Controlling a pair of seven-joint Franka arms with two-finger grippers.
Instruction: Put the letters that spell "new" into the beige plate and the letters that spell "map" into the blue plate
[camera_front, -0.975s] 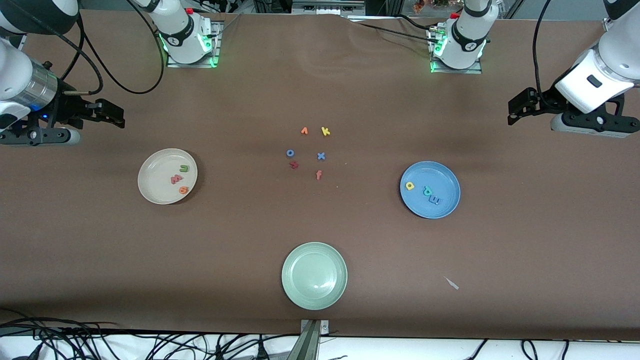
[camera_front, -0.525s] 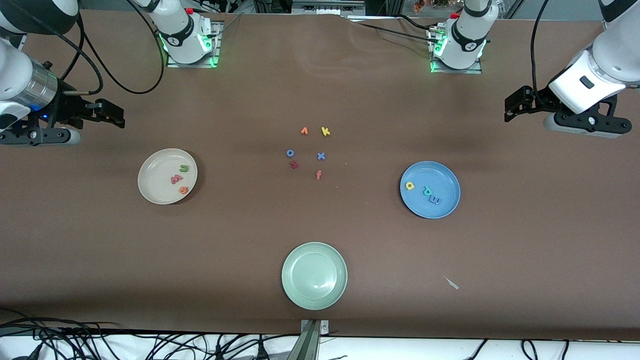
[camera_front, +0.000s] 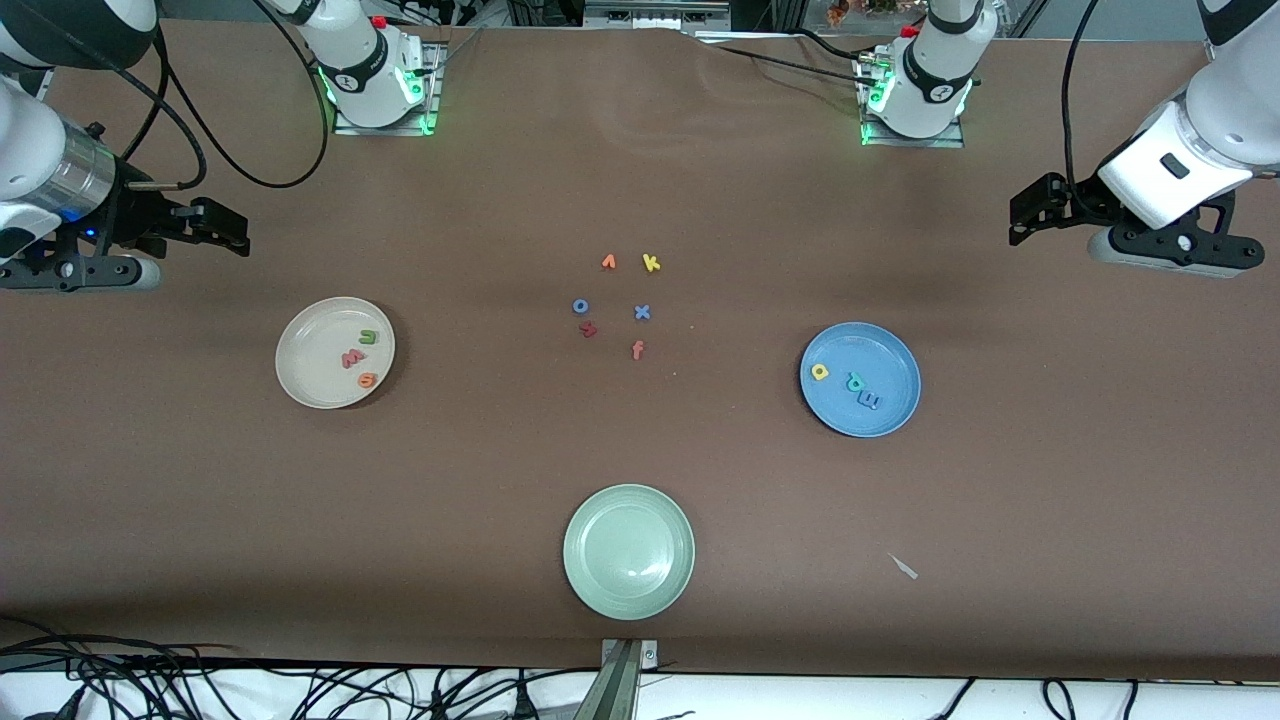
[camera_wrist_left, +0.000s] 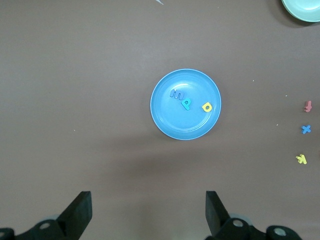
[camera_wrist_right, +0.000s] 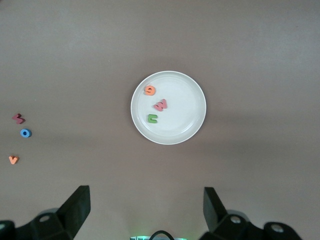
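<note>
Your two arms hang raised at opposite ends of the brown table, each empty-handed. The left gripper hovers over bare table at the left arm's end, its fingers spread wide, gripping nothing. The right gripper hovers over bare table at the right arm's end, jaws likewise wide apart and empty.

Below you, the beige plate sits toward the right arm's end of the table. In it lie the green n, the pinkish-red w and the orange e, clustered close together on the side of the plate toward the table's middle.

The blue plate sits toward the left arm's end. It carries the yellow a, the teal-green p and the blue m, the p and m just beside each other, the a a little apart.

Between the two plates you see six loose letters on the cloth: an orange v, a yellow k, a blue o, a blue x, a dark red letter and an orange-red f. A pale green plate lies nearer the front camera than all of them.
</note>
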